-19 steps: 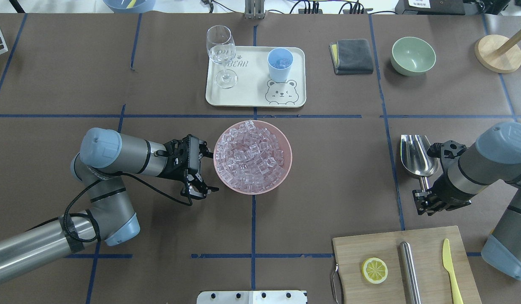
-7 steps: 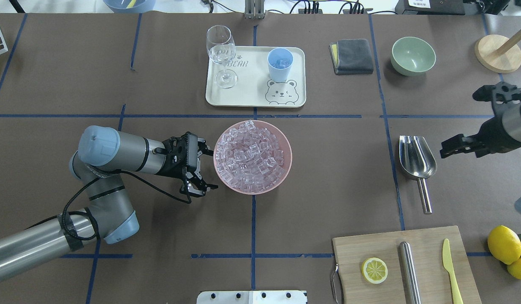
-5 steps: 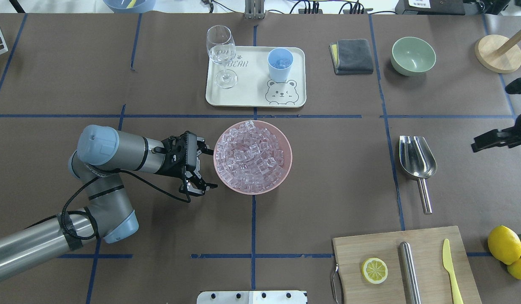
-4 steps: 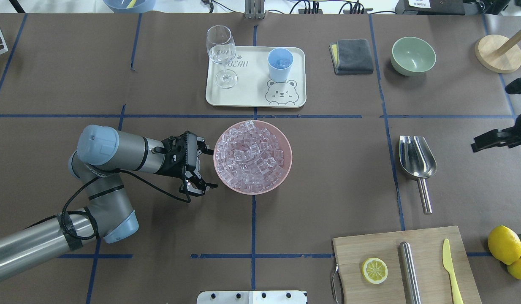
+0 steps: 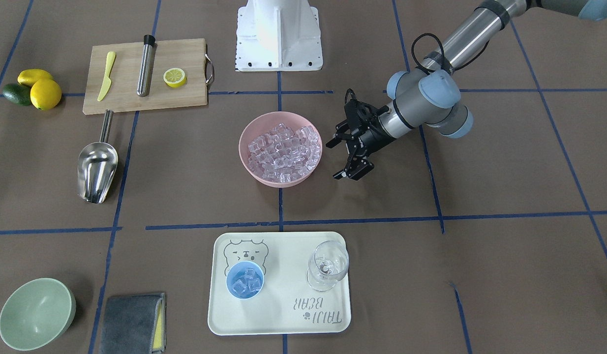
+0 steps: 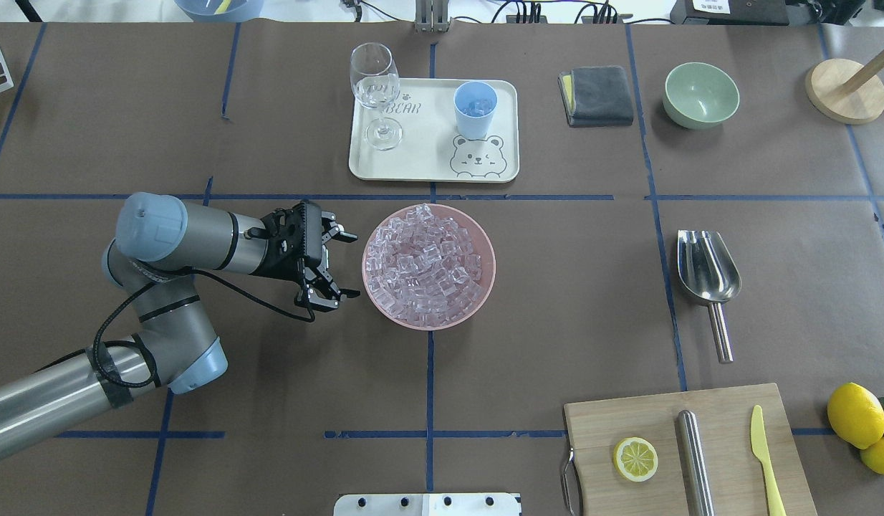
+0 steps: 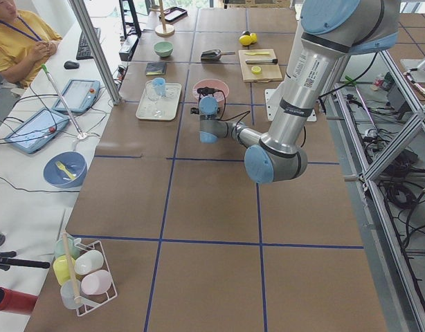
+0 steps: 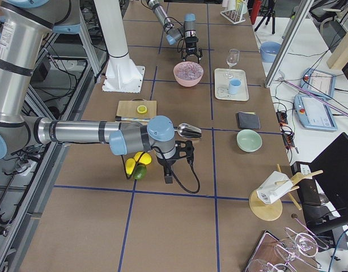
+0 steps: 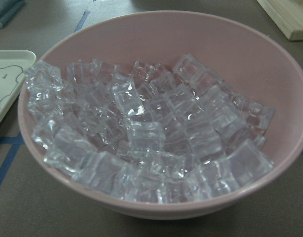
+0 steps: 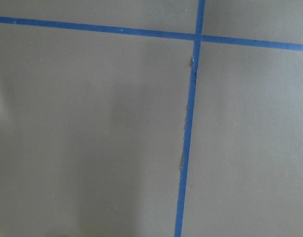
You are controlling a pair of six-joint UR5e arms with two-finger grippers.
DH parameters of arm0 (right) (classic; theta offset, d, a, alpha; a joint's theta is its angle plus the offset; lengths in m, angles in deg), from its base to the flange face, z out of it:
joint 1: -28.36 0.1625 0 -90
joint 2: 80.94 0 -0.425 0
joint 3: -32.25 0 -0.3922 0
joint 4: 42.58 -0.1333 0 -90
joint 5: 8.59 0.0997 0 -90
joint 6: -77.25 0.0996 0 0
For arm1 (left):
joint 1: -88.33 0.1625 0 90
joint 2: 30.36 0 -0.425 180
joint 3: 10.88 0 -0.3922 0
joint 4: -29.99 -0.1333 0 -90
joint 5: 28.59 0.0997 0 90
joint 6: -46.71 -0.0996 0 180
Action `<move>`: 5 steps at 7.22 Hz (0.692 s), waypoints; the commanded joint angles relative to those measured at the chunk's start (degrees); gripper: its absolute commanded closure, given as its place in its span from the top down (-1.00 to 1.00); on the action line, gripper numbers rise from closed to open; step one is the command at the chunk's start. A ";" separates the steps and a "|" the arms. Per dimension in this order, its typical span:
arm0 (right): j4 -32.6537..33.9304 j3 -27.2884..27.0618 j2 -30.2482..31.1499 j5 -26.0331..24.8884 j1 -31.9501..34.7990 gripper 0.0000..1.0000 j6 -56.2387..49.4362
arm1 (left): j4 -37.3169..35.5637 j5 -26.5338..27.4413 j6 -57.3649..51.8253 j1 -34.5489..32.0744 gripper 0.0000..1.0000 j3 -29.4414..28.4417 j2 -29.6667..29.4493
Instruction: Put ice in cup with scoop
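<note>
Right fingers (image 8: 167,179) dark; spread indiscernible

Left gripper (image 6: 355,264), fingers (image 6: 330,294) wide apart.

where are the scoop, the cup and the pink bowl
scoop (image 6: 708,265), overhead exterior view, middle of its trough
cup (image 6: 474,127), overhead exterior view, outer blue wall below the rim
pink bowl (image 9: 156,39), left wrist view, bare inner wall above the cubes

I am looking at glossy, clear ice (image 9: 146,136) lying in a smooth pink bowl (image 9: 191,34), probably plastic; the scoop (image 6: 708,265) is gleaming like polished steel.
</note>
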 commanded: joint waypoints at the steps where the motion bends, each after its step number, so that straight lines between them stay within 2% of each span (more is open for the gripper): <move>1: 3.41 -0.38 0.12 0.10 1.14 1.00 -1.90 | -1.55 -0.06 2.39 -3.82 1.00 0.20 0.70; 3: 3.78 -0.38 0.12 -0.43 0.87 1.00 -1.90 | -10.31 -1.20 1.70 -10.22 1.00 1.94 0.61; 5: 3.69 -0.38 0.03 -0.69 0.87 1.00 -1.90 | -20.66 -8.73 0.74 -18.47 1.00 2.39 0.79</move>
